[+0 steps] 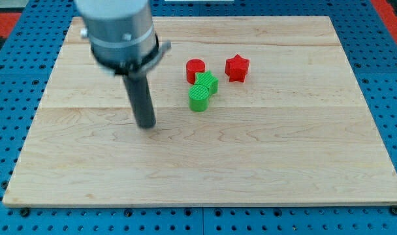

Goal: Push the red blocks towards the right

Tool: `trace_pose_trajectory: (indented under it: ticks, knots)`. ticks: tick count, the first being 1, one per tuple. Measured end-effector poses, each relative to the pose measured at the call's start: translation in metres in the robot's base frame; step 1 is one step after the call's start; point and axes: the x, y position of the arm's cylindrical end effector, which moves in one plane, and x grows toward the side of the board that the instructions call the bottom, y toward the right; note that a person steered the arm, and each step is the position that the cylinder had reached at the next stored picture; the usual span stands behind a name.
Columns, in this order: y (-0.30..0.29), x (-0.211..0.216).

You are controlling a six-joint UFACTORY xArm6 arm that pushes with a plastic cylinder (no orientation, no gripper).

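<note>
While unlabelled, red blocks (196,69), my tip (146,125) left.

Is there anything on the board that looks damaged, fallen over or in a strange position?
Nothing stands out. The red cylinder, red star and two green blocks sit flat on the wooden board, undamaged. My tip is moving to the view's left of them, touching none.

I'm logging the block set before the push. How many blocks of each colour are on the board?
Red: 2, the red cylinder and the red star
Green: 2, the green cylinder and the green block
Total: 4
</note>
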Motion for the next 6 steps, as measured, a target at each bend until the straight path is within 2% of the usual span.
trace_pose_trajectory:
  ticks: [1, 2, 3, 4, 6]
  knots:
    - [0.02, -0.067]
    - [0.019, -0.069]
    - [0.071, -0.094]
    - [0.111, -0.101]
    - [0.121, -0.077]
